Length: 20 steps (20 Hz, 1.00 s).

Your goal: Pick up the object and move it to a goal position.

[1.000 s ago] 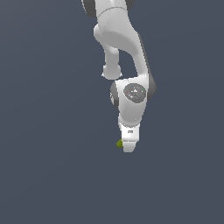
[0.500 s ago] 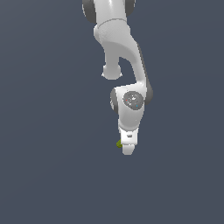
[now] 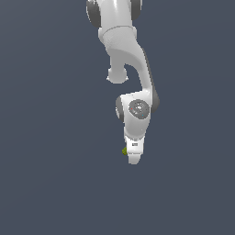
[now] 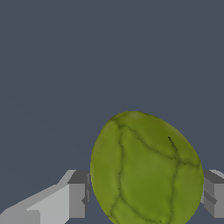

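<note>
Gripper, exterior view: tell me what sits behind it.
Only a small olive-green sliver of the object shows at the gripper edge on the exterior view's left; the rest is covered. The wrist view shows the object between the fingers.

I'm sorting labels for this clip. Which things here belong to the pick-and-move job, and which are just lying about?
Job:
- green object, between the fingers
- gripper, low over the floor

Lying about:
- nothing else shows, only the bare grey floor
</note>
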Motion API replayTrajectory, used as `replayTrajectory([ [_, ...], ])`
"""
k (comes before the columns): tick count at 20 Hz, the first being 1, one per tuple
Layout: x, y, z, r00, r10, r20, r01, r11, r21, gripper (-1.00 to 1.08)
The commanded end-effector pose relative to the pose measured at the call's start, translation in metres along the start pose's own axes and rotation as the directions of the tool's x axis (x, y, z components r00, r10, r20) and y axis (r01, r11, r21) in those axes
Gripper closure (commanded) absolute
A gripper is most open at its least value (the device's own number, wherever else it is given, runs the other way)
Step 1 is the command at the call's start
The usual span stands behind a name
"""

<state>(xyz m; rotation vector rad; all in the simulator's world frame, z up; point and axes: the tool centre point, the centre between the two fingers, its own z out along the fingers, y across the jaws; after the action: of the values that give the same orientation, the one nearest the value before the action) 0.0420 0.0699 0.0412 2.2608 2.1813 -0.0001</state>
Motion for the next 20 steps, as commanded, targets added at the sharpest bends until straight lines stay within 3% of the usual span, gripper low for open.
replayTrajectory([
  [1, 0.0, 0.0, 0.0, 1.0, 0.0, 0.0, 0.0, 1.0, 0.0, 1.08],
  [12, -0.005, -0.003, -0.001, 1.0, 0.0, 0.0, 0.0, 1.0, 0.0, 1.08],
  [20, -0.034, -0.02, -0.007, 1.0, 0.0, 0.0, 0.0, 1.0, 0.0, 1.08],
])
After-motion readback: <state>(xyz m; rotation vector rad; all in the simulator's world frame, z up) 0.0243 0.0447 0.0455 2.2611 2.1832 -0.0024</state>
